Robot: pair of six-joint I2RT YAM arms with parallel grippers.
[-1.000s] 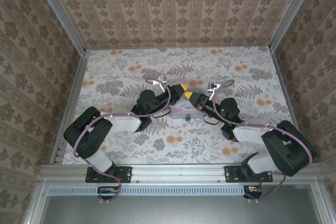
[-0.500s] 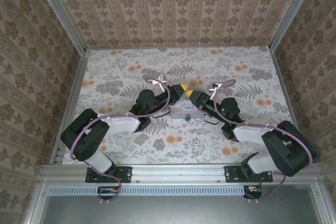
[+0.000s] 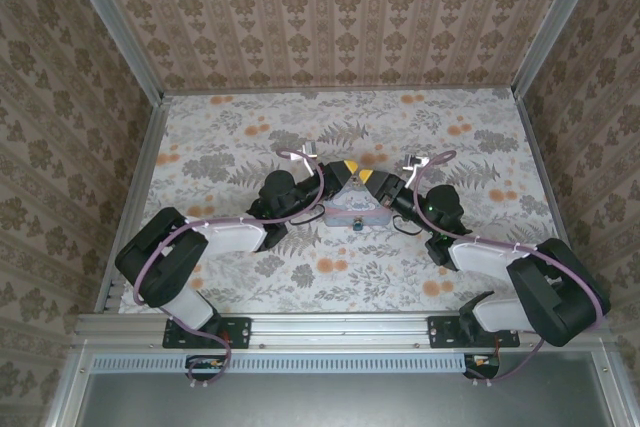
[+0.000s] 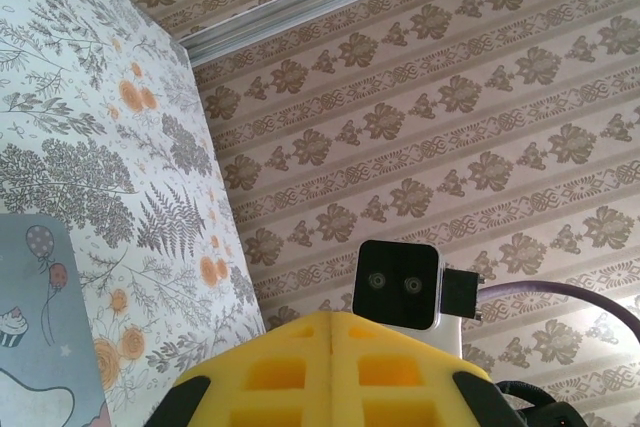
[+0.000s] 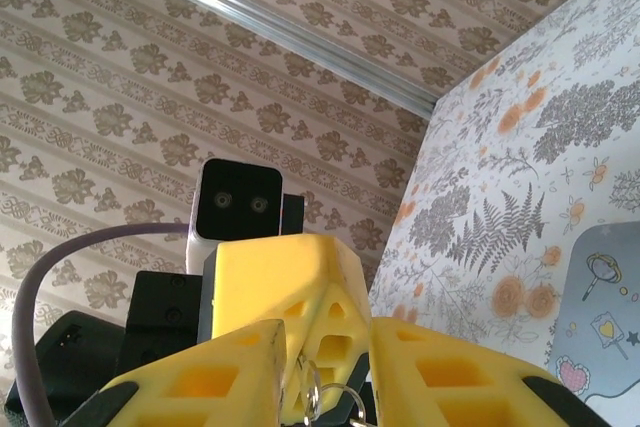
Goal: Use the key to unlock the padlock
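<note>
Floral table [image 3: 250,147], with pale-blue tin [image 3: 345,215] at centre. Left gripper [image 3: 349,166] is pressed shut. Right gripper [image 3: 367,178] is held slightly parted, a wire ring [image 5: 312,387] seen in its gap. Padlock [image 3: 355,226] is seen at the tin's near edge.

Both arms are angling in toward the frame's centre, the left hand [image 3: 347,167] pressing its fingers together, the right hand [image 3: 367,179] holding its fingers slightly parted.

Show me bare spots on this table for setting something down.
Free: the table's far strip by the back wall; the near strip between tin and front rail. Crowded: the middle, where left tool and right tool meet by the tin.
</note>
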